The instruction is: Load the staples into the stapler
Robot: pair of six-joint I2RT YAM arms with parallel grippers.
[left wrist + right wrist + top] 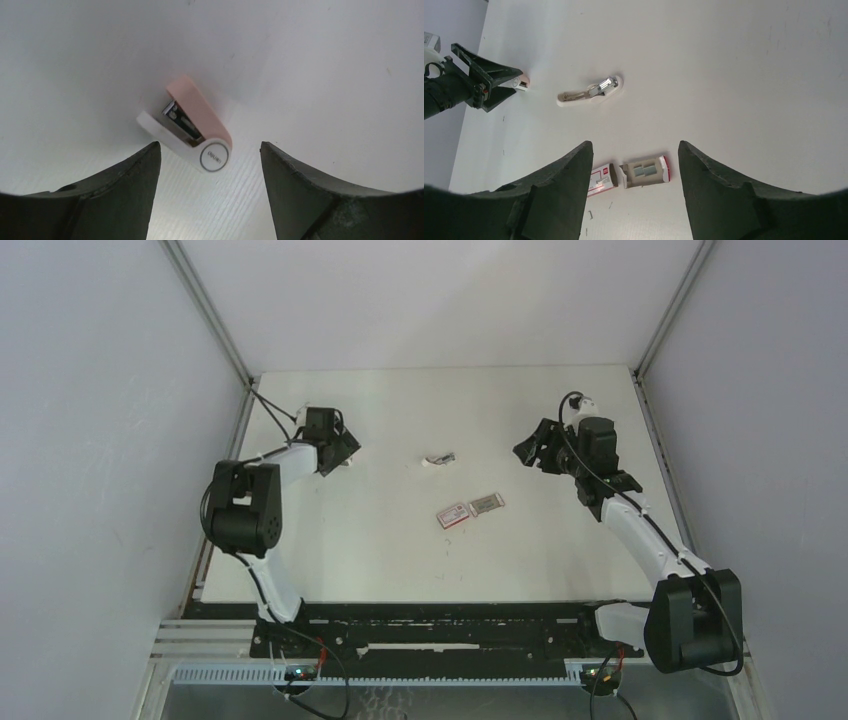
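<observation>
A small pink-and-white stapler (192, 125) lies on the white table just ahead of my left gripper (210, 145), which is open and empty. In the top view this gripper (345, 452) is at the far left, with the stapler (347, 466) at its tips. The staples (642, 170) sit as silvery strips in a grey tray (487, 503) slid out of its red-and-white sleeve (453, 514), mid-table. My right gripper (634, 145) is open and empty, hovering above and behind the tray. It shows at the right in the top view (528, 450).
A white-and-metal piece (438, 458) lies between the grippers, also in the right wrist view (591, 91). A few loose staples (588, 216) lie near the sleeve (601, 180). Grey walls and rails border the table (420, 560).
</observation>
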